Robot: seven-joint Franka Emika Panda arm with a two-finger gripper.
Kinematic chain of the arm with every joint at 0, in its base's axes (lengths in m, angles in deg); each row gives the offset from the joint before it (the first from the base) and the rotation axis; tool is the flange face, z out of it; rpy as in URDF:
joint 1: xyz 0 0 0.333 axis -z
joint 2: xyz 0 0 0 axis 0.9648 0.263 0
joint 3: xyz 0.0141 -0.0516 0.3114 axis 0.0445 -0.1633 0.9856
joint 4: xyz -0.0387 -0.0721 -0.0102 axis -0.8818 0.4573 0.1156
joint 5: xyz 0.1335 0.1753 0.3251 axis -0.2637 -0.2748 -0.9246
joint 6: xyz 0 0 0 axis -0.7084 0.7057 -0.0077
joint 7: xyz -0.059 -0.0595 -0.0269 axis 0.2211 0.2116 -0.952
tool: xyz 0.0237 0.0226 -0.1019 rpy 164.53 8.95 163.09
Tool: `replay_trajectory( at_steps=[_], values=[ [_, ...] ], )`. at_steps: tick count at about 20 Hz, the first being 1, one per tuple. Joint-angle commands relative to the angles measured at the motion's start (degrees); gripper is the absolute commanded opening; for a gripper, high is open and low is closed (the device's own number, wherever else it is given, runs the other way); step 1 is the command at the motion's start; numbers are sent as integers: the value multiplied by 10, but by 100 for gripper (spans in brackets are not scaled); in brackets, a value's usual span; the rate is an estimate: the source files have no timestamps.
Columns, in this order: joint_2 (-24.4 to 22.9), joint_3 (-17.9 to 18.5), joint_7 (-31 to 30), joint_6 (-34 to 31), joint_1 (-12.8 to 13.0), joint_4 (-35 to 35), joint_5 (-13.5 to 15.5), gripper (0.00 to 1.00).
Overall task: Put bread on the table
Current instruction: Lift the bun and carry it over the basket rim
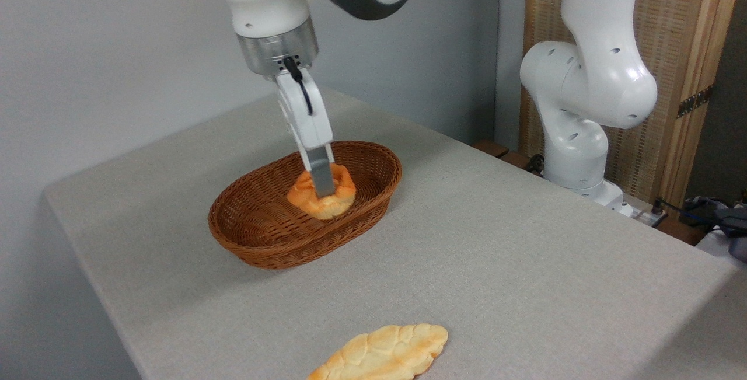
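The bread [341, 199], a small golden-orange knotted bun, is held at the brown wicker basket [257, 246], toward its right half. My gripper [323, 192] points straight down over the basket and is shut on the bread. The near grey finger [320, 175] presses into the bun's front, and the other finger is hidden behind it. I cannot tell whether the bun still rests on the basket floor or is slightly raised. The basket stands on the table [496, 240], a wide grey-beige surface.
A long flat pale braided loaf [382, 354] lies on the table at the bottom edge of the view. The arm's white base [583, 135] stands off the table's right side, in front of a wooden screen [671, 76]. Cables lie at far right.
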State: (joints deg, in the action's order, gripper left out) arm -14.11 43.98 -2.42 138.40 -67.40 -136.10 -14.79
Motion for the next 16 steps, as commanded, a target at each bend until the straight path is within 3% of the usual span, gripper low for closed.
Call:
replay_trajectory(
  at_steps=[1,5,7,9,10,11,16],
  values=[
    [-6,27,29,-10,8,-19,-61,54],
    [2,27,29,8,7,-36,-125,67],
    [6,27,25,17,6,-36,-136,89],
    [8,27,27,17,6,-37,-137,92],
    [8,27,29,18,5,-37,-140,98],
    [8,27,31,20,5,-36,-153,100],
    [9,27,32,21,5,-36,-164,100]
  ],
)
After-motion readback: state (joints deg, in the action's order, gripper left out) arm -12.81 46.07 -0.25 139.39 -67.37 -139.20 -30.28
